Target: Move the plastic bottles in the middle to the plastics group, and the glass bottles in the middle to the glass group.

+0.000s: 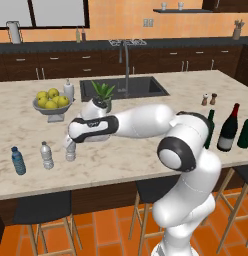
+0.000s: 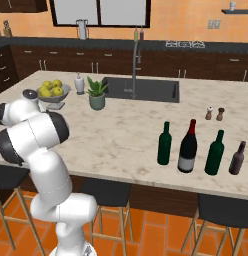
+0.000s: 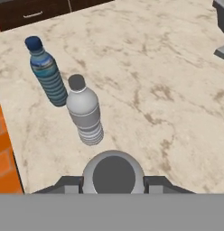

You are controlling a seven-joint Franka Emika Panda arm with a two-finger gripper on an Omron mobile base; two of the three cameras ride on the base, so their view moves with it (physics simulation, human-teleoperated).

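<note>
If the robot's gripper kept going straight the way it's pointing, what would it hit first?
The gripper points down and is shut on a clear bottle. Straight on, that bottle would meet the marble counter first, though depth is hard to judge.

Marble counter (image 1: 146, 150), water bottles (image 1: 46, 155), wine bottle (image 1: 228, 128)

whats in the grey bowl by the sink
Yellow-green fruit piled in the bowl, heaped above its rim. Whatever lies beneath the top layer, and the bowl's bottom, are hidden by the fruit.
</note>
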